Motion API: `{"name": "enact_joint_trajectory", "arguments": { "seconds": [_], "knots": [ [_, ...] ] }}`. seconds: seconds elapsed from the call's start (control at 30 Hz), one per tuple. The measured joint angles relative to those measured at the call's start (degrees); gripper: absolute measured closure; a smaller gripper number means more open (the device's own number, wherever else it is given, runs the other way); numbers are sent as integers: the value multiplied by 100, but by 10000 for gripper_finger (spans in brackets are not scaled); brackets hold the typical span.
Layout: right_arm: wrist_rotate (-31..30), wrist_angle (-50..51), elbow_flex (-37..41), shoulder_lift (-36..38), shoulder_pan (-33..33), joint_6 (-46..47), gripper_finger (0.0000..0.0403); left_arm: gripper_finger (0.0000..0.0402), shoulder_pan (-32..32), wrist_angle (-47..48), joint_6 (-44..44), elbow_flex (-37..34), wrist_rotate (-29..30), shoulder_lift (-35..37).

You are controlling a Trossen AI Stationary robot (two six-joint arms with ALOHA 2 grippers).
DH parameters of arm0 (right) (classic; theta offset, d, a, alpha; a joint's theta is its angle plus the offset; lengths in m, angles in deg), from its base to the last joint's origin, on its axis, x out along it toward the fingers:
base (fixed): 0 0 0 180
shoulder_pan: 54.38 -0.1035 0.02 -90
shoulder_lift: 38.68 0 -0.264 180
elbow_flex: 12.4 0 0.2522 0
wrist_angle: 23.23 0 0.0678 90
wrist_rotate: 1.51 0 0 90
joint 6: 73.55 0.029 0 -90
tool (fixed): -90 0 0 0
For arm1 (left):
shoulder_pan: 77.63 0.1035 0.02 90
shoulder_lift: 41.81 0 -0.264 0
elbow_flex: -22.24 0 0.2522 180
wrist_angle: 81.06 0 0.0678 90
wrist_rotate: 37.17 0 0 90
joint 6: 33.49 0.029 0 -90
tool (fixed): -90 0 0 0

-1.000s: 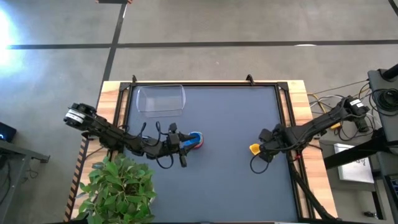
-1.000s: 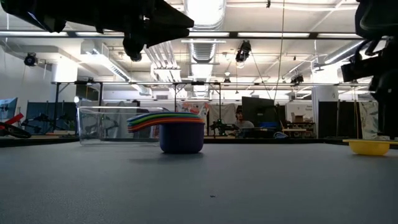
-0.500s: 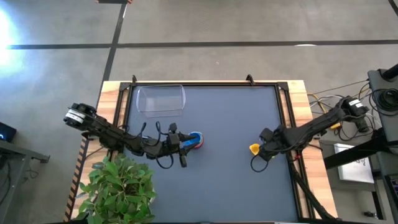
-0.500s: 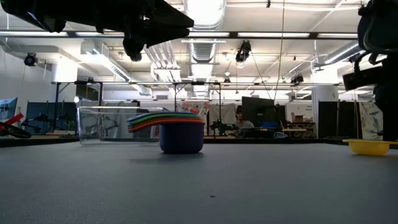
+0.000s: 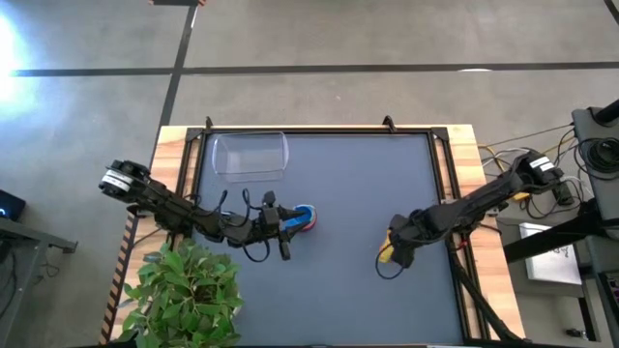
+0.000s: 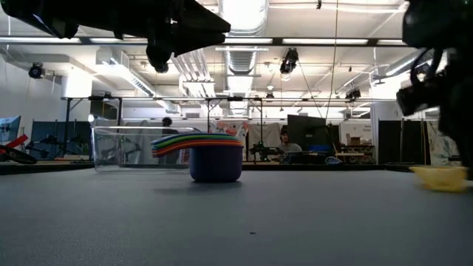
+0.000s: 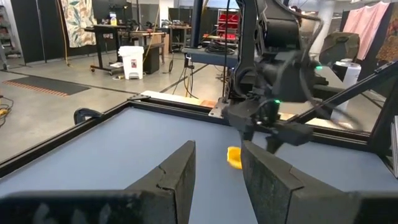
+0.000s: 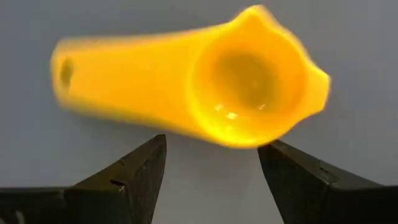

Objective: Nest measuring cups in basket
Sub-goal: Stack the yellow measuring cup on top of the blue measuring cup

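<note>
While my right gripper (image 5: 388, 253) hangs w/ jaws wide over yellow cup (image 8: 205, 99), left gripper (image 5: 288, 222) is part-closed by nested cups (image 6: 211, 151); basket (image 5: 250, 155) apart.

yellow cup (image 8: 205, 93): motion-blurred | high view: mostly hidden under right gripper (image 5: 395, 246)

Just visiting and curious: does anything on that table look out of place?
Yes. One yellow cup lies alone on the table's right side, far from the stack of coloured cups near the left pincer. The right pincer hangs open just over it. The clear tub is empty.
</note>
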Motion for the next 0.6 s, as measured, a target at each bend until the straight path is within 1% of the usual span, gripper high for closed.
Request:
{"name": "enact_joint_trajectory", "arguments": {
  "seconds": [0.13, 0.23, 0.37, 0.4, 0.47, 0.53, 0.6],
  "knots": [
    [32, -1139, -166, -66, 28, -522, 160, 290, 0, -2, -1, 0, 0, 0],
    [21, -1614, -270, -84, 63, -913, 158, 290, 0, -4, -41, 0, -3, 0],
    [-136, -1666, -508, -79, 66, -1411, 161, 290, 0, 45, -231, 2, -27, 0],
    [-184, -1657, -554, -56, 63, -1521, 163, 290, 0, 75, -314, 2, -91, 0],
    [-339, -1664, -638, -15, 50, -1699, 167, 290, 2, 170, -478, 2, -400, 0],
    [-621, -1682, -665, 59, 30, -1926, 170, 290, 2, 269, -485, 21, -644, 0],
    [-1079, -1664, -648, 165, -29, -2089, 172, 290, -8, 537, -492, 201, -632, -49]
  ]
}}
